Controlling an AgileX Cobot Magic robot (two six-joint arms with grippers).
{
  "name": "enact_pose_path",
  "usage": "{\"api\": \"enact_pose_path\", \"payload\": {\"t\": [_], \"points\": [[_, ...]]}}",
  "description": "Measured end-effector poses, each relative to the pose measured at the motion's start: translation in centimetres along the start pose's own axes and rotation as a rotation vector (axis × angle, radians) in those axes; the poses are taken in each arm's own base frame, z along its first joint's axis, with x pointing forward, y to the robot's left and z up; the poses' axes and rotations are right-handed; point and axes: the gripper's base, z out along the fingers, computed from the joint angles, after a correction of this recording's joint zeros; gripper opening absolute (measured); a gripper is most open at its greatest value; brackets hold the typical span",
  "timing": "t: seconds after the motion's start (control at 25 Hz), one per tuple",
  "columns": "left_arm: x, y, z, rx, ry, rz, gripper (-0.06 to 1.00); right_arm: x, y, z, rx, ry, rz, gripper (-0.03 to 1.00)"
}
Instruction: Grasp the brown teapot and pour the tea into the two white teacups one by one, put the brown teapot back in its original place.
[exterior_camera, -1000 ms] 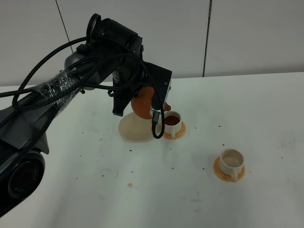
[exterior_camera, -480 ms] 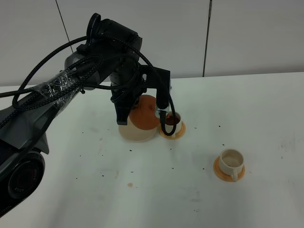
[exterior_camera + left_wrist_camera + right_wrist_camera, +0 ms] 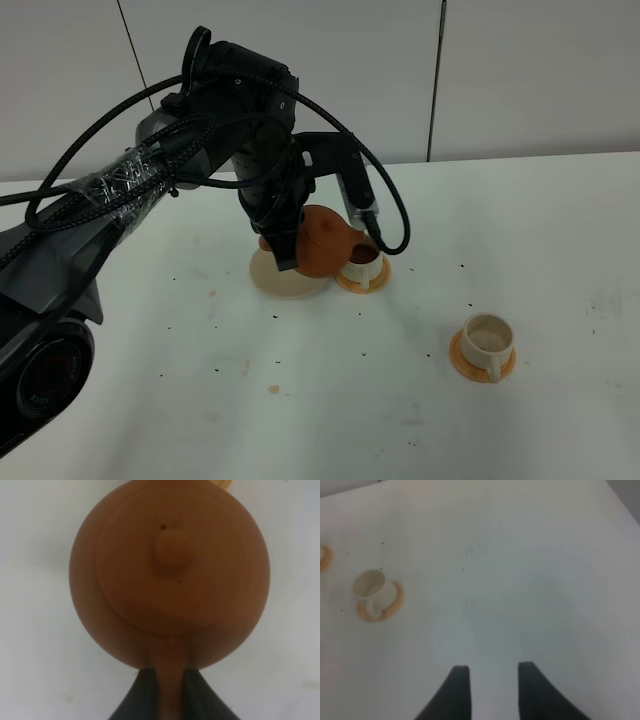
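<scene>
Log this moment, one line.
left gripper: shut on brown teapot; teapot: upright over beige saucer; teacup by teapot: filled; other teacup: empty; right gripper: open

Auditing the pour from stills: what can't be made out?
Whether the brown teapot touches the saucer: high view, arm hides part of its base; left wrist view, teapot covers it.
Tea in the farther teacup: small in high view, out of sight in right wrist view.
The farther teacup: partly behind teapot and cable.

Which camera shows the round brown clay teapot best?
The left wrist camera: the round reddish-brown clay teapot fills the picture from above, lid knob clear. The high camera shows it small, partly behind the black arm. The right wrist camera misses it.
</scene>
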Motion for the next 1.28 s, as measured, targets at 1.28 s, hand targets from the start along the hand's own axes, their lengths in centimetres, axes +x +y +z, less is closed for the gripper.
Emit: {"api": "enact_pose_path", "payload": {"t": [1.28], "points": [[-8.3, -7.0, -2.6, 0.086, -0.285, 0.140, 0.18, 0.0, 0.0, 0.0, 0.000, 0.000, 0.000, 0.23]]}}
